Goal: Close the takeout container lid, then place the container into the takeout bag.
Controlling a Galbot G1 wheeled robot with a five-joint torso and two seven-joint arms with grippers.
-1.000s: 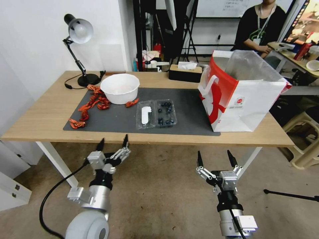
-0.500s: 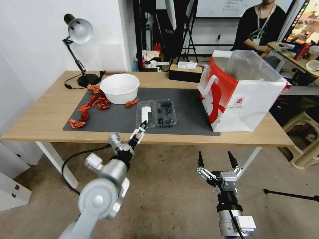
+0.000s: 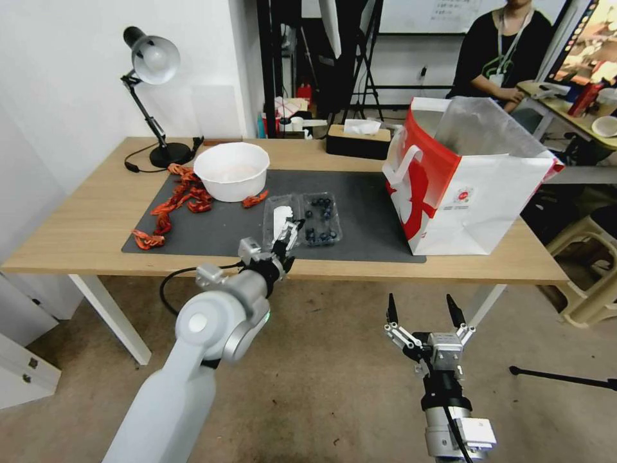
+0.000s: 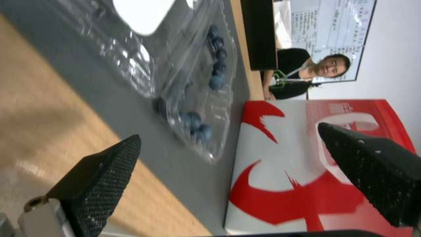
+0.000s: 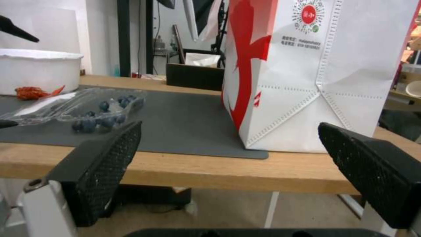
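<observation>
The takeout container (image 3: 321,218) lies open on the grey mat (image 3: 212,231), with dark blueberries in its right half. Its lid (image 3: 281,222), the clear half with the white label, lies flat to the left of the berries. My left gripper (image 3: 290,231) is open and hovers at the container's near edge, about where the two halves meet. In the left wrist view the berry half (image 4: 197,82) sits just beyond the spread fingers of my left gripper (image 4: 229,131). The takeout bag (image 3: 469,186) stands open on the right. My right gripper (image 3: 422,313) is held open in front of the table's front edge, a little above table-top height.
A white bowl (image 3: 232,170) and red chain-like pieces (image 3: 173,202) sit on the mat's left side. A desk lamp (image 3: 151,64) stands at the back left, and a dark tissue box (image 3: 358,140) at the back centre. Bare mat separates container and bag.
My left arm has come down a little and reached forward over the table's front edge to the container's near edge. The right arm has stayed in place.
</observation>
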